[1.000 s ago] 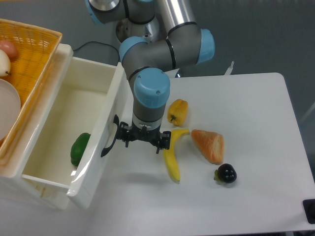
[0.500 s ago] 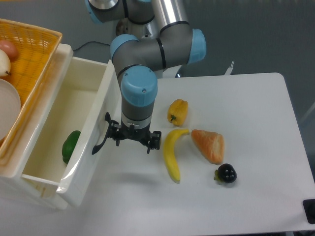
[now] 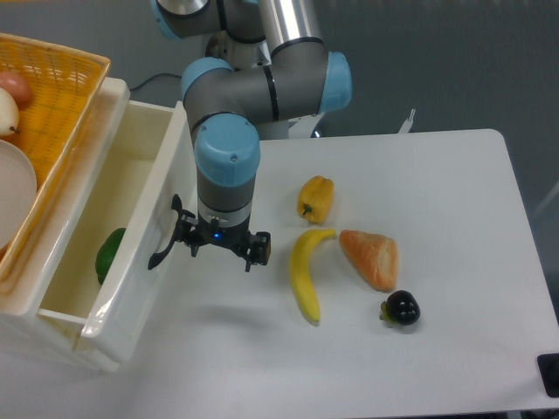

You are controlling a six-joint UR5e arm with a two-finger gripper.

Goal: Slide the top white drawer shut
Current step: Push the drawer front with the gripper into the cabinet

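Observation:
The top white drawer (image 3: 150, 183) stands partly open at the left, its front panel running diagonally, with a curved black handle (image 3: 162, 247) on it. A green vegetable (image 3: 108, 254) lies inside. My gripper (image 3: 220, 245) points down just right of the drawer front. It is open and empty, and its left finger is up against the front panel beside the handle. The lower drawer is not visible.
An orange wicker basket (image 3: 61, 113) with produce sits on the cabinet at the far left. On the white table (image 3: 437, 192) lie a yellow pepper (image 3: 316, 198), a banana (image 3: 304, 275), a piece of bread (image 3: 370, 257) and a dark round fruit (image 3: 402, 307).
My gripper has moved left, pushing the drawer front with it. The drawer has slid further into the cabinet and the green vegetable has shifted left with it.

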